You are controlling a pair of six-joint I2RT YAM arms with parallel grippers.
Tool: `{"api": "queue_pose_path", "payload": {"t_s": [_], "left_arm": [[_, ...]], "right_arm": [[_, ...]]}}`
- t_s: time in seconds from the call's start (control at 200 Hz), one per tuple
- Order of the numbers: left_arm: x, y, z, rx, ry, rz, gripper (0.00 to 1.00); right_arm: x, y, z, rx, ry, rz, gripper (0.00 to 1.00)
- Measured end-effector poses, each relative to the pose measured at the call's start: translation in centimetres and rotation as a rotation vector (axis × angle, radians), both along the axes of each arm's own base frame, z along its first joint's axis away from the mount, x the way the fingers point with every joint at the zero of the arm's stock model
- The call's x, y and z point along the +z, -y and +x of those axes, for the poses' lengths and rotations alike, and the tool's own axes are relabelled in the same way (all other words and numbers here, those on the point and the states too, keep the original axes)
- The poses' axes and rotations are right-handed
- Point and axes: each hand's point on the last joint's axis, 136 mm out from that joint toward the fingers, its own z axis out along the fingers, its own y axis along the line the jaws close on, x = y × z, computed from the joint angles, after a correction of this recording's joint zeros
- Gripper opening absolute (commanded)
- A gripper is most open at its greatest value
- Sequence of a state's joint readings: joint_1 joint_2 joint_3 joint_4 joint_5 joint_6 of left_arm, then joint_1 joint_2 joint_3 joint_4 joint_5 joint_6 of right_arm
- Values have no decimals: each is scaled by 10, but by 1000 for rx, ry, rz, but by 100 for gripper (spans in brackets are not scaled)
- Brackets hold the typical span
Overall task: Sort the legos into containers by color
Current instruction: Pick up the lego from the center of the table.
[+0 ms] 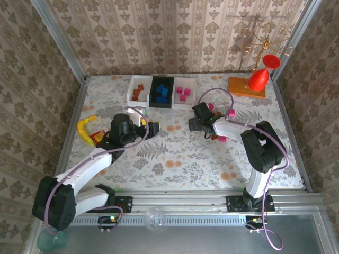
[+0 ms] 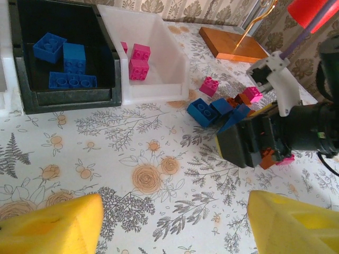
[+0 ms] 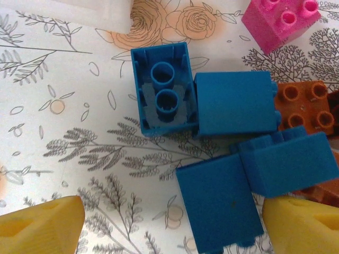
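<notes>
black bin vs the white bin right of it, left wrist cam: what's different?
Colour: the black bin is dark and opaque, while the white bin is pale. Contents: the black bin holds blue bricks, the white bin magenta bricks. Position: the black bin sits mid-row, the white bin at the right end. Shared: both are upright, open-top rectangles, and they touch side by side.

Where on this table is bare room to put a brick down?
Free: the near middle of the table, between the left arm and the right arm; also the near right corner. Crowded: the loose legos beside the right white bin.
</notes>
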State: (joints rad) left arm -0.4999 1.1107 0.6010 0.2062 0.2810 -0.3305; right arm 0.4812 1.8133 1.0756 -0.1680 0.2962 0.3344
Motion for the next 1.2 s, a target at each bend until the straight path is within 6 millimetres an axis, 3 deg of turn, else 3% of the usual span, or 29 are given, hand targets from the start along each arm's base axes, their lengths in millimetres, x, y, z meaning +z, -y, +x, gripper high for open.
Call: {"api": "queue_pose_path", "payload": {"t_s": [0.29,0.555,0.81,1.07,1.2], "left_arm": [[3,-3,0,17,10,5,74],[-11,-8,3,34,-16,48,74],[-19,-12,3,45,-28,66,74],[-19,-13,1,45,-29,66,75],[-16,-13,-2,40,-32,57,76]], "right_arm": [[-21,2,1,29,-67,-72,82],[-22,-9,-1,116,-85,-58,61],[-17,-24,22,139,-54,-40,44],[-18,-28,24,144,-45,-20,34],[-16,-35,16,170,-45,4,31]]}}
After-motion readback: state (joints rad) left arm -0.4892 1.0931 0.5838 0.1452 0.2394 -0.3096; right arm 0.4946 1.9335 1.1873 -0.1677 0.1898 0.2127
